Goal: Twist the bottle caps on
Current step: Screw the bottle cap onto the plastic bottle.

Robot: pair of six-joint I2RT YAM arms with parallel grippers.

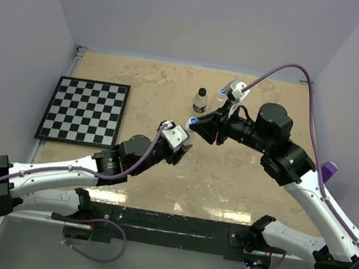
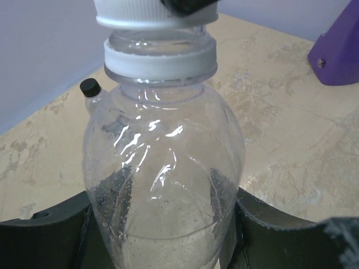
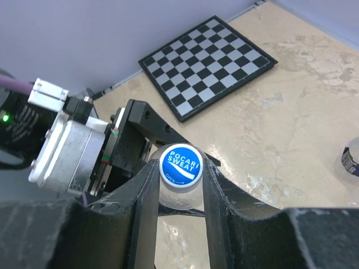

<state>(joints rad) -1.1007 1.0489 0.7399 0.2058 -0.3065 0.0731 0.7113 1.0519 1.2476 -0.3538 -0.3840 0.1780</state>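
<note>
**Two tools meet on one bottle at mid-tabletop**

The left tool is pressed against the belly of a clear bottle, one dark finger on each side near its base. The bottle's long axis runs straight up the left wrist view, with the neck on top. A white ring circles the neck just under the cap. The base is held clear of the tabletop.

The right tool pinches the blue-topped cap sitting on that neck, with a finger touching each side of its white skirt. The cap's face points up at the right wrist camera and reads "POCARI SWEAT" in white, with a small "OPEN" and an arrow beneath.

Both tools meet near the middle of the tabletop. A second bottle with a black cap stands upright just beyond them, apart from both and near the right tool. A chessboard lies flat on the left part of the tabletop, close to the left wall and well apart from the bottles. Bare surface lies between the tools and the near edge, and between the chessboard and the black-capped bottle. A purple object sits by the right edge, partly behind the right arm.
</note>
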